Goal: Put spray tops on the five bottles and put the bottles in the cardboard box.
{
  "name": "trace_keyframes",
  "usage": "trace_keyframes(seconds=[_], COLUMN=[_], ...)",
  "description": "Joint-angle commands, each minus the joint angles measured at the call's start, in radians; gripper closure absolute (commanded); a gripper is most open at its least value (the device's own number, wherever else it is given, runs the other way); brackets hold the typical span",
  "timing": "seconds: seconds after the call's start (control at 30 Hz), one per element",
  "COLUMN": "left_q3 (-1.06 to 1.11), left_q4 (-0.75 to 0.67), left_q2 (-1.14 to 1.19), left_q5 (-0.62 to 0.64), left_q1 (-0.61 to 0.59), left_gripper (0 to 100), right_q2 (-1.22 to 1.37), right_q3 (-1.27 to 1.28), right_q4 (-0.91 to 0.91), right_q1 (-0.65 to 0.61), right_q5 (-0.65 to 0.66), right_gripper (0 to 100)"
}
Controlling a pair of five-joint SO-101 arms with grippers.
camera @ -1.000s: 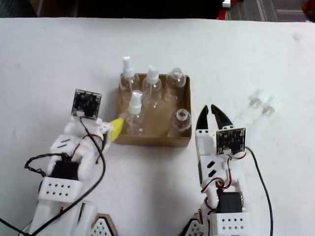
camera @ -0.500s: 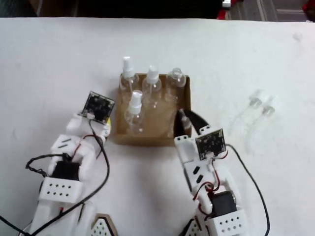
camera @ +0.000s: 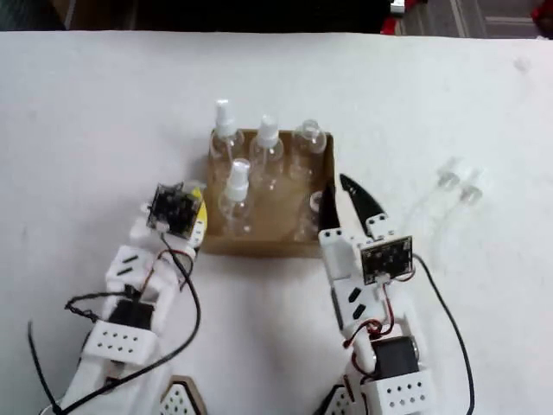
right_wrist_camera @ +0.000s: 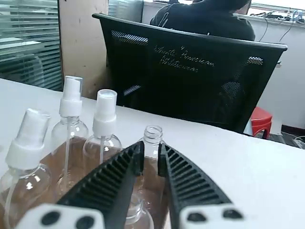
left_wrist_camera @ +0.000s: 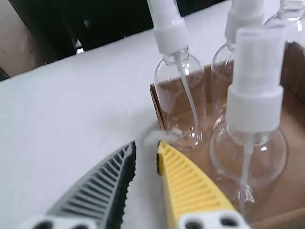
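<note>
- Table [camera: 86, 104]: white, plain.
- Cardboard box [camera: 268, 245]: brown, no print.
- Bottles [camera: 267, 160], 5 pcs: clear plastic. 3 w/ white spray tops [camera: 238, 177]; 2 uncapped, clear necks.
- Loose spray tops [camera: 448, 179], 2 pcs, right of box: clear w/ whitish collars.
- Left gripper [left_wrist_camera: 145, 145]: 1 finger yellow [left_wrist_camera: 190, 191], 1 grey w/ black edge; both ribbed.
- Right gripper [right_wrist_camera: 150, 151]: both fingers [right_wrist_camera: 105, 191] black, ribbed; base white.
- Left arm [camera: 130, 294], right arm [camera: 371, 311]: white shells, black motors, red + black wires.
- Camera boards [camera: 386, 258], 1 per wrist: black w/ pale specks.
- Chair [right_wrist_camera: 200, 81], far bkgd: black, mesh back.
- Stool [right_wrist_camera: 259, 121]: red.
</note>
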Motion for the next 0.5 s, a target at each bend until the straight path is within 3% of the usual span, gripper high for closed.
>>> trace_keyframes(seconds=[0.0,0.47], left_q3=[0.069,0.083], left_q4=[-0.279,-0.278], left_q2=[-0.024,-0.018], left_q5=[0.012,0.014], left_q1=[0.016,0.019], left_gripper=[93,93], right_q2=[-0.007,-0.004], right_q3=[0.008,0.008], right_q4=[-0.031,0.002], right_q1=[0.09,0.32], right_q5=[0.011,0.011], right_gripper=[95.6,95.5])
